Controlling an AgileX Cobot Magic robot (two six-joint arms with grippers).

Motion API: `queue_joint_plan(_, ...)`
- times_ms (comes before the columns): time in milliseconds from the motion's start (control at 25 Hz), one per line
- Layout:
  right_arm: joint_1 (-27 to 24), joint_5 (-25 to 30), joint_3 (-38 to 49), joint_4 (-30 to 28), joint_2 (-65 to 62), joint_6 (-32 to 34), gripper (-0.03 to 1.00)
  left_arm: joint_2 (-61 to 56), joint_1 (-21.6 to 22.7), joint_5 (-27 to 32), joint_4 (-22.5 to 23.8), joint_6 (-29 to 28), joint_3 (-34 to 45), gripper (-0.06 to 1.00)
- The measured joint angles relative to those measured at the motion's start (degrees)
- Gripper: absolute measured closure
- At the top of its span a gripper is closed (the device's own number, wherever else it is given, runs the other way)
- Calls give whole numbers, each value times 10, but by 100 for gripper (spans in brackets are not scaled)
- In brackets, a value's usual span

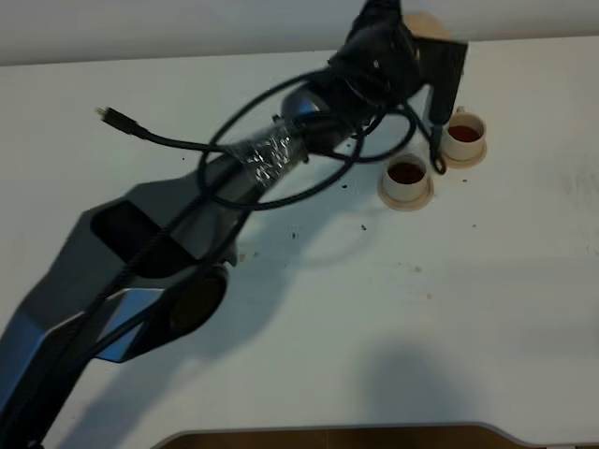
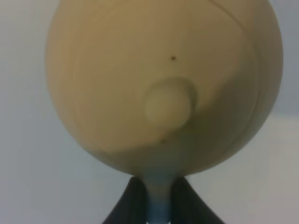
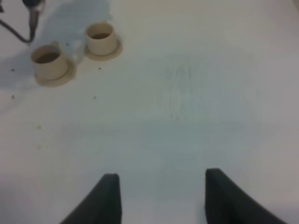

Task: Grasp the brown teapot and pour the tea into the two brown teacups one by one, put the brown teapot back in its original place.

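Observation:
The brown teapot (image 2: 140, 70) fills the left wrist view, its lid knob (image 2: 168, 105) facing the camera. My left gripper (image 2: 161, 205) is shut on its loop handle. In the high view the left arm reaches to the far right of the table and hides most of the teapot (image 1: 426, 26). The two brown teacups (image 1: 407, 173) (image 1: 465, 134) stand on their saucers just in front of it, both holding dark tea. They also show in the right wrist view (image 3: 46, 60) (image 3: 100, 37). My right gripper (image 3: 161, 196) is open, empty and far from them. The teapot's saucer is hidden.
The left arm (image 1: 234, 178) and its looped black cables (image 1: 309, 178) lie across the table's left and middle. A loose cable end (image 1: 110, 116) sticks out at the left. Small dark specks (image 1: 299, 232) dot the white table (image 1: 421, 309). The front edge (image 1: 328, 432) is near.

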Motion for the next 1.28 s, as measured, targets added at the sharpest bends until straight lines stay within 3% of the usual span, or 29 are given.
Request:
queue_joint_plan(320,0,0,0,0,0,0,53,-11,29,126,-216,2,-1,82)
queue_joint_plan(440,0,0,0,0,0,0,53,-11,43,148,-264,-4,-1,82)
queue_joint_plan(640,0,0,0,0,0,0,53,-14,58,171,-272,-16,-1,82)
queue_joint_plan(800,0,0,0,0,0,0,53,-50,58,233,-285,-37,0,82)
queue_joint_plan(1040,0,0,0,0,0,0,53,-134,73,245,-315,-118,3,82)
queue_joint_plan(1280,0,0,0,0,0,0,53,-241,85,245,-314,-214,157,82)
